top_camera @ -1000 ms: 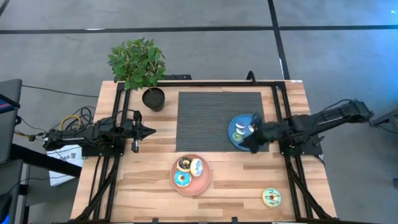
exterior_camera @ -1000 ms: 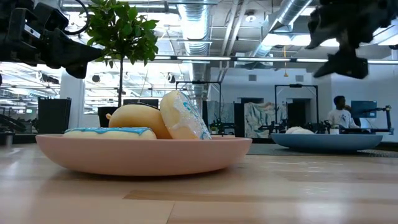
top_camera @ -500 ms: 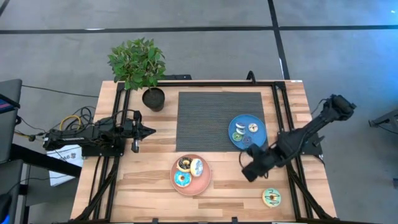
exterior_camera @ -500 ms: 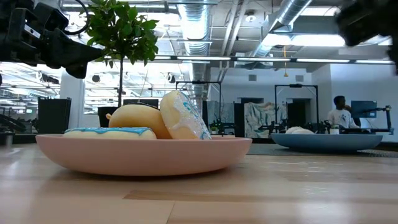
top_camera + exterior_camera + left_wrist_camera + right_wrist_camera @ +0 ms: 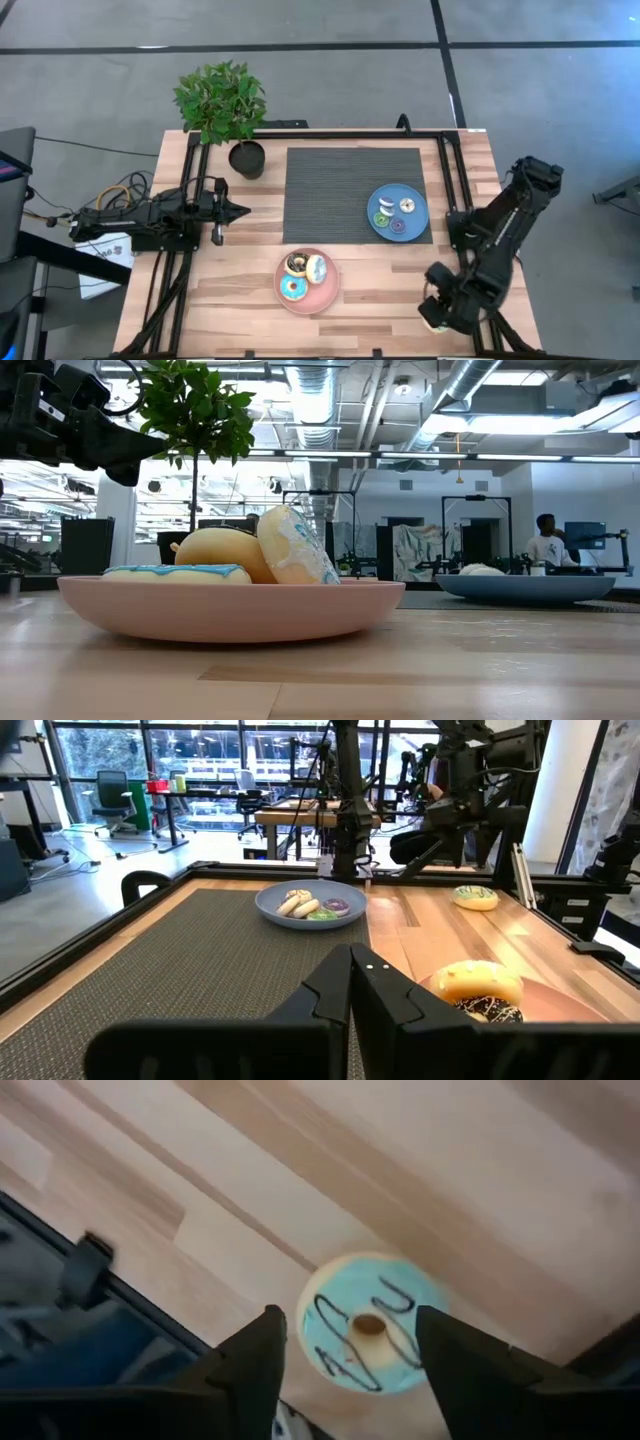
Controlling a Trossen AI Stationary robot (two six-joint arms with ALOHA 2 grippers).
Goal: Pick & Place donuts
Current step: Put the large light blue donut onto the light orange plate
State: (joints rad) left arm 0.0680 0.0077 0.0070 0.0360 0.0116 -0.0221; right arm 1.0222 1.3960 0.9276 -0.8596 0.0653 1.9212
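Right wrist view shows the green-frosted donut (image 5: 365, 1325) between (untouched) parted right pincer (image 5: 345, 1365) fingers — the high view hides it.

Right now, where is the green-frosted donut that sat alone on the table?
The green-frosted donut lies on the bare wood near the table's front right corner, directly under the open right gripper; in the high view the arm hides it.
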